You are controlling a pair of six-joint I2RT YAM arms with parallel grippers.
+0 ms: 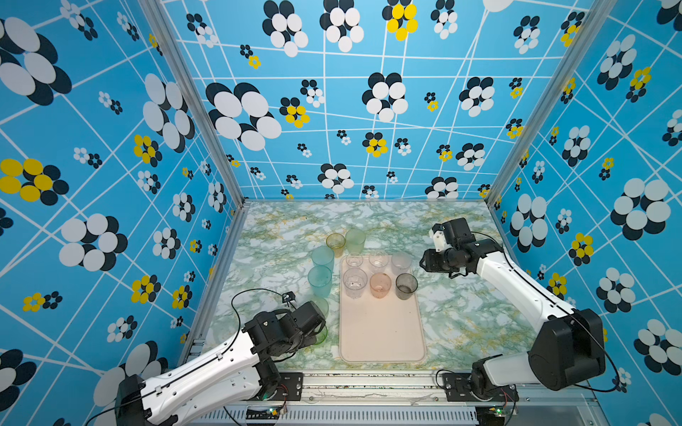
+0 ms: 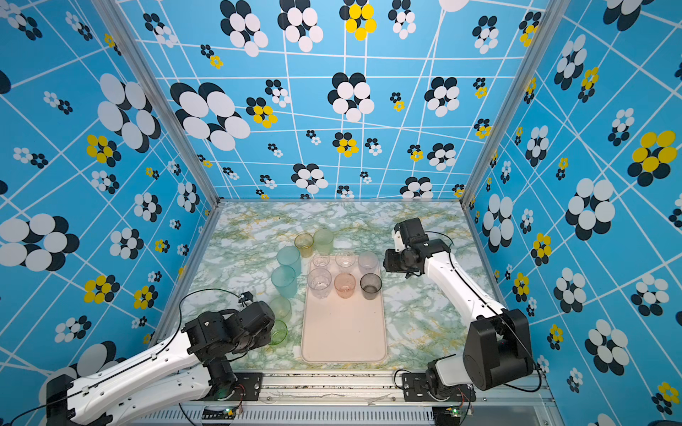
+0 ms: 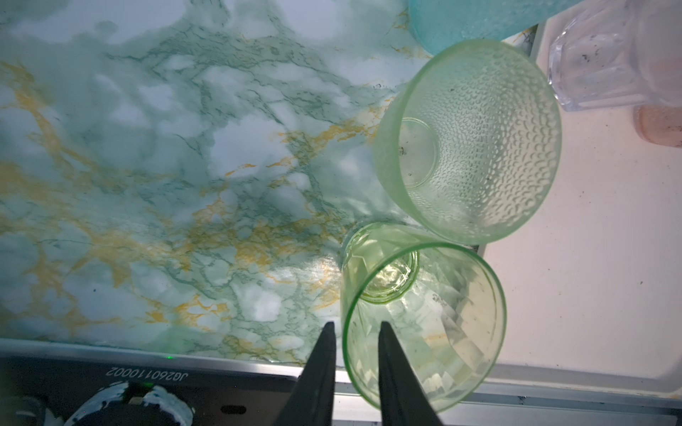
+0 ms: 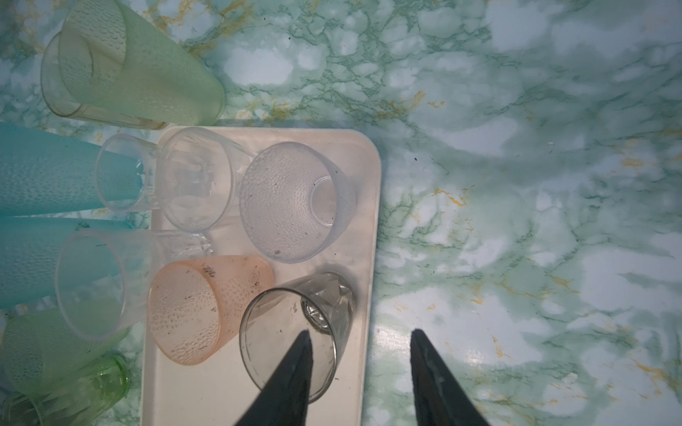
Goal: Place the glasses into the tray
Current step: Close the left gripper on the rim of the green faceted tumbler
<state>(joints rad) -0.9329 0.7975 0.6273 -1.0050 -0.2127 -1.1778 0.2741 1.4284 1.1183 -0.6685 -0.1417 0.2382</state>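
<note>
Two left fingers [image 3: 324,354] astride the green glass [image 3: 424,324] rim, hidden in top views; right fingers [image 4: 295,369] apart.

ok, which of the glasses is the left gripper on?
The bright green faceted tumbler, nearest the front rail: the left gripper straddles its rim. The dimpled pale green tumbler beside it stands free.

Bright, even light; wrist views soft, with mild glare.

A robot test cell in a lab is shown: a marbled tabletop [image 1: 461,317] is enclosed by an aluminium frame [image 1: 192,99] and panels printed with blue flower wallpaper [image 1: 369,110], and two robot arms [image 1: 206,372] are bolted to a metal rail [image 1: 369,383].
</note>
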